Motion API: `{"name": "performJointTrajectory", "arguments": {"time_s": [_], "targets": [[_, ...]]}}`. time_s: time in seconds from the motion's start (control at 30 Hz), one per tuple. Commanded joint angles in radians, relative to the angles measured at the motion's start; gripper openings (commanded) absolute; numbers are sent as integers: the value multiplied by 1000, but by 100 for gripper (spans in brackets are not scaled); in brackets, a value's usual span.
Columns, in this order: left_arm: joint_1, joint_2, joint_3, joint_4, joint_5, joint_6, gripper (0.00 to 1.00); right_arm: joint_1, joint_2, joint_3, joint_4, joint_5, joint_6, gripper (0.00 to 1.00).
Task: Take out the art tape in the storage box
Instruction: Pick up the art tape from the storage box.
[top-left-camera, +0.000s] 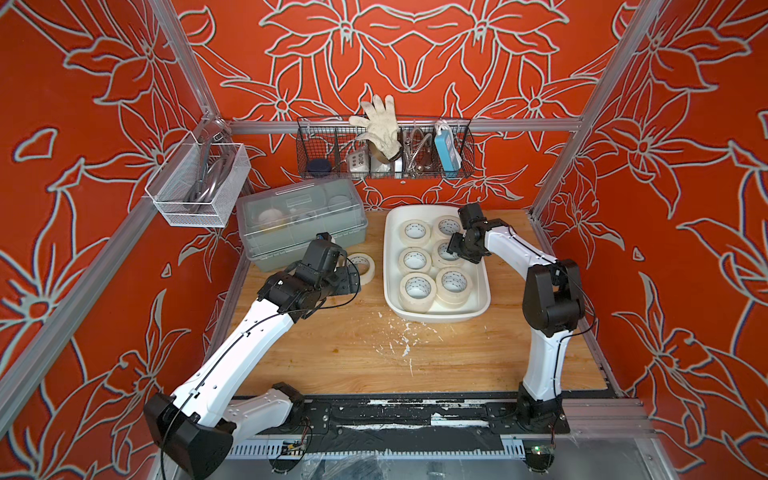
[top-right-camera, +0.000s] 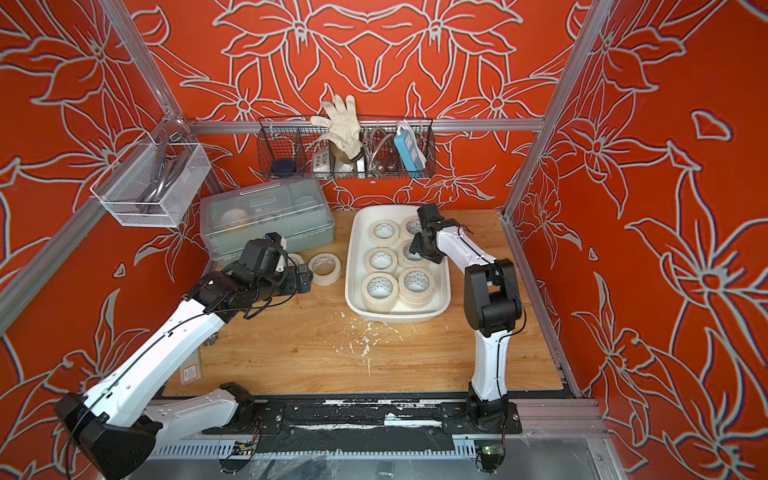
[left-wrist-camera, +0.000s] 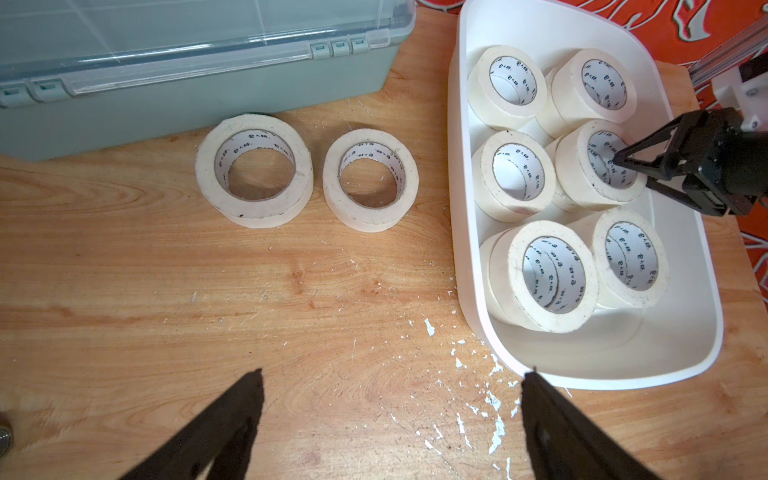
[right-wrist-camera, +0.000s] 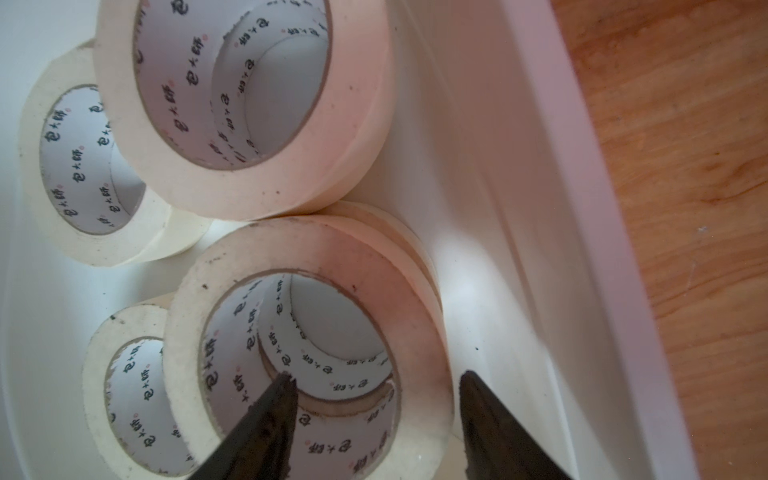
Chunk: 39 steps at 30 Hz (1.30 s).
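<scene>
Art tape (top-left-camera: 417, 287): cream rolls lying flat inside the storage box, in six piles set two by three; several piles are two rolls high.
Storage box (top-left-camera: 437, 315): white lidless tub standing on the counter, seen in both top views.
Middle roll (right-wrist-camera: 316, 253): top of the middle pile along the storage box wall on the right arm's side, close to that wall.
Right gripper (right-wrist-camera: 376, 376): down inside the storage box at the middle roll. Its fingers (right-wrist-camera: 262, 424) are spread, one within the core and one outside between roll and wall, astride the tape without pinching it.
Near loose roll (left-wrist-camera: 370, 179): flat on the counter just outside the storage box, on the left arm's side.
Far loose roll (left-wrist-camera: 254, 170): flat, just beyond the near one from the storage box.
Left gripper (left-wrist-camera: 393, 372): above bare counter beside the storage box, fingers spread wide with nothing between them.
Lidded box (top-left-camera: 299, 220): grey-green, translucent lid shut, directly behind the loose rolls.
Counter (top-left-camera: 415, 365): wood, with white flecks (top-left-camera: 405, 345) near the storage box's front end.
Wire basket (top-left-camera: 384, 149): on the wall behind the storage box, with a glove (top-left-camera: 380, 120) in it.
</scene>
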Motion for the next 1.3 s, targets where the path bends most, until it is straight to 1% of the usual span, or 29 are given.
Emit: {"name": "performJointTrajectory", "arguments": {"time_s": [0.0, 0.13, 0.27, 0.33, 0.53, 0.67, 0.83, 0.9, 1.03, 1.13, 1.23, 1.27], "targets": [[-9, -7, -4, -12, -9, -10, 95, -4, 4, 3, -22, 39, 16, 66], [-12, -1, 0, -12, -11, -12, 94, -6, 20, -1, -20, 32, 17, 64], [-15, 0, 1, -11, -11, -14, 94, -5, 27, -4, -22, 21, 1, 55], [-19, 2, 1, -11, -11, -17, 93, -6, 18, -17, -8, 23, -5, 50], [-31, 12, 12, -10, -12, -23, 92, -6, -1, -46, 12, 31, -5, 46], [-40, 14, 14, -8, -14, -27, 92, -6, -4, -47, 9, 11, -10, 37], [-47, 12, 17, -8, -15, -28, 92, -7, -53, -56, 5, 7, -27, 19], [-50, 12, 22, -8, -16, -24, 91, -5, -82, -60, 1, 13, -36, 15], [-56, 24, 42, -8, -11, -16, 91, -3, -137, -68, -10, 15, -52, 10], [-69, 45, 70, -10, -7, 0, 91, 7, -173, -72, -33, 12, -78, 9], [-85, 79, 108, -13, -2, 15, 90, 20, -209, -71, -59, -15, -113, 9], [-93, 92, 123, -15, -1, 22, 90, 26, -221, -71, -66, -34, -126, 7]]}}
